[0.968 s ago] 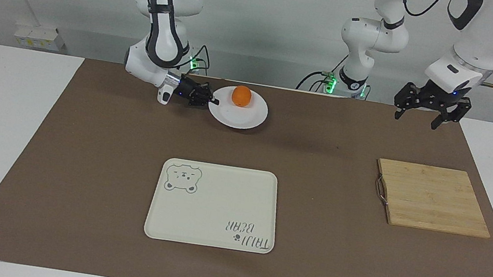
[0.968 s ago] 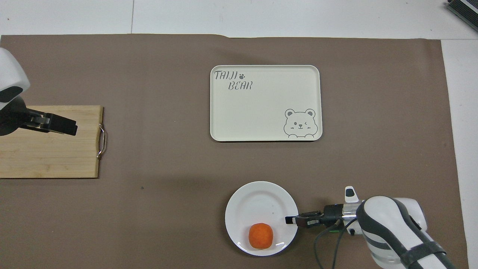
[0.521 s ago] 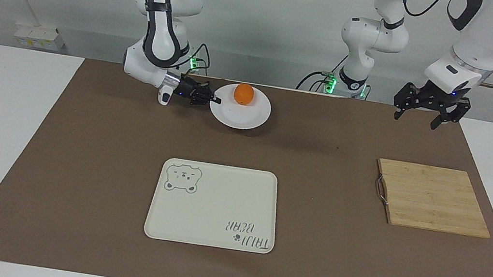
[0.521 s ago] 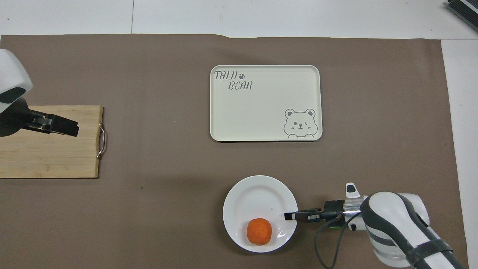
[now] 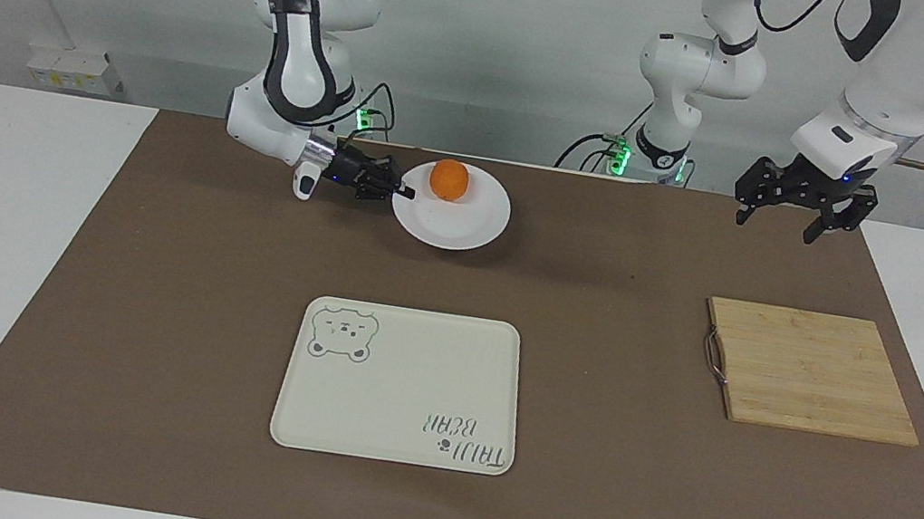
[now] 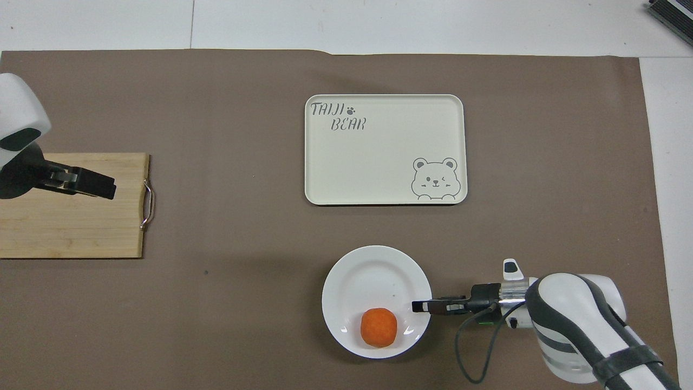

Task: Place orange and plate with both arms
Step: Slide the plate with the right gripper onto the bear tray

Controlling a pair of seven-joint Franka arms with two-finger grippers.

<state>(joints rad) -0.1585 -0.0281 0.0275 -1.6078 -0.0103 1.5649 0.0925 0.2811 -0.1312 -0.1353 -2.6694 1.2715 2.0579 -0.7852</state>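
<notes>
Brown paper covers the white worktop (image 5: 9, 228). In the facing view, the right pincer (image 5: 399, 190) is clenched on the rim of the glossy white round plate (image 5: 458, 227), which seems lifted; the small round orange (image 5: 449, 180) sits on it. The cream bear tray (image 5: 401, 384) lies farther from the robots. The left pincer (image 5: 793, 205) waits released above the paper.

From overhead, the right pincer (image 6: 419, 306) grips the plate (image 6: 373, 271) sideways; contact underneath is hidden.

We see the table (image 5: 9, 228) from across, facing the arms, and steeply from above them.
</notes>
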